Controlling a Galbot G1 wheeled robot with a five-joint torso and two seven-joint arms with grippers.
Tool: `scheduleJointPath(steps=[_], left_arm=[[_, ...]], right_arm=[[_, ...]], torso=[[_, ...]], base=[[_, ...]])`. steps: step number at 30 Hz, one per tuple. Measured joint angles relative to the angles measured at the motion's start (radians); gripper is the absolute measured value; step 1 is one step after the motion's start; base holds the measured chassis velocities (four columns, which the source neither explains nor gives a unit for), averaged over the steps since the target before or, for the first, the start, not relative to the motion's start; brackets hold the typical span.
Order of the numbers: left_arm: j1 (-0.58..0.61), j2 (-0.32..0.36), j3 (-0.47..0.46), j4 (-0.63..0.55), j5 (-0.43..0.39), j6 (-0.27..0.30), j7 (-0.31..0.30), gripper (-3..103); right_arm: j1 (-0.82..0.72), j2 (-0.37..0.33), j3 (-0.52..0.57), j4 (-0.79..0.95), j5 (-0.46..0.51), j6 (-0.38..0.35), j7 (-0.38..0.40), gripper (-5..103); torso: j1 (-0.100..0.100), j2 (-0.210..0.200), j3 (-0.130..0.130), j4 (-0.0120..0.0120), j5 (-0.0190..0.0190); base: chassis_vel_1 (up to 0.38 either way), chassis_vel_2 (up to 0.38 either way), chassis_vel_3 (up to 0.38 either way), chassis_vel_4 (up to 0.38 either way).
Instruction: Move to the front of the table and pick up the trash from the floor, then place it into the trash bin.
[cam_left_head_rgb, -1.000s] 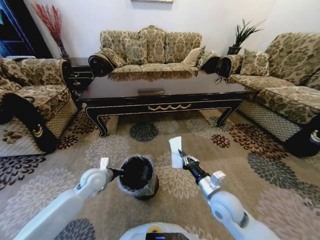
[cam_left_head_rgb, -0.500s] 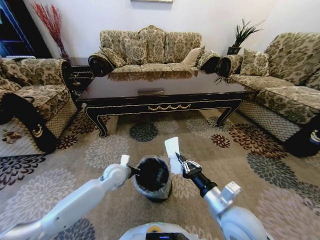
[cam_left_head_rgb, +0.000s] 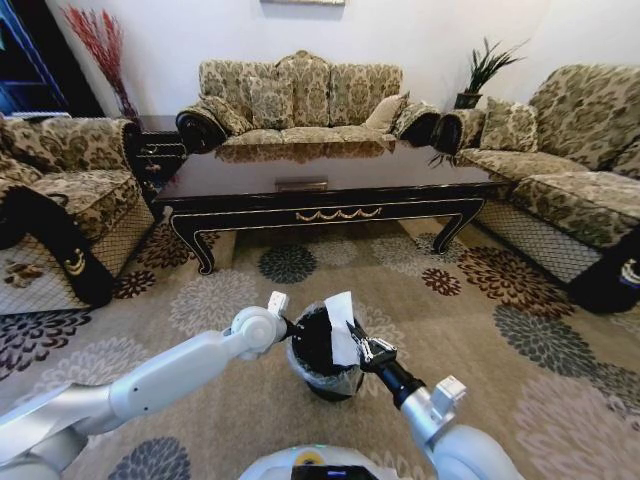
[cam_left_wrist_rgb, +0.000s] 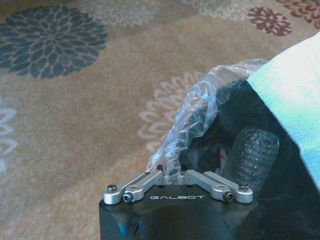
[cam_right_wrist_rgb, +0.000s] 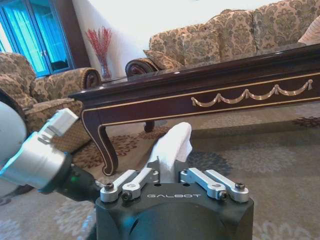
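Here, in the head view, the trash bin (cam_left_head_rgb: 325, 352) sits on the floor (cam_left_head_rgb: 480, 330) close in front of the robot, well short of the table (cam_left_head_rgb: 320, 185). The left gripper (cam_left_head_rgb: 293, 327) is at the bin's near-left rim, and the right gripper (cam_left_head_rgb: 357, 347) hangs over the bin's right rim with a white paper (cam_left_head_rgb: 340, 328) standing up from its tips, right above the black opening. That placement suits a drop: let go here and the paper should fall inside, not onto the carpet.

In the left wrist view, the left gripper (cam_left_wrist_rgb: 171, 172) has its jaws pressed together on a fold of the clear liner bag (cam_left_wrist_rgb: 200, 112) at the rim. My reading is that this grip steadies the light bin and keeps its mouth open while the other arm delivers. A clear plastic bottle (cam_left_wrist_rgb: 252, 152) already lies inside, and the white paper's edge hangs just above the opening.

In the right wrist view, the right gripper (cam_right_wrist_rgb: 170, 175) has the base of the paper (cam_right_wrist_rgb: 171, 145) between jaws just starting to open, the sheet sticking up free beyond the fingertips. The table's gold-trimmed apron and curved leg stand beyond, with the left arm's wrist close alongside. The paper is not yet released, so this piece of trash remains to be binned.
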Motion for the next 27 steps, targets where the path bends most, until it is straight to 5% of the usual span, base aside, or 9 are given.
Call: scheduleJointPath(steps=[13, 21, 27], left_arm=[[0.067, 0.008, -0.031, 0.001, 0.030, 0.000, 0.001, 2], [0.079, -0.006, -0.044, 0.017, 0.040, 0.000, 0.004, 2], [0.095, -0.020, -0.056, 0.017, 0.042, 0.000, 0.002, 2]], right_arm=[[-0.056, 0.013, -0.025, 0.006, -0.078, 0.002, -0.058, 65], [-0.080, 0.037, -0.038, 0.049, 0.038, -0.016, -0.038, 96], [-0.064, 0.031, -0.026, 0.014, 0.005, -0.010, -0.024, 100]], torso=[[0.000, 0.000, 0.000, -0.0002, -0.0002], [0.000, 0.000, 0.000, -0.0002, -0.0002], [0.000, 0.000, 0.000, -0.0003, 0.0001]], base=[[0.000, 0.000, 0.000, 0.000], [0.000, 0.000, 0.000, 0.000], [0.000, 0.000, 0.000, 0.000]])
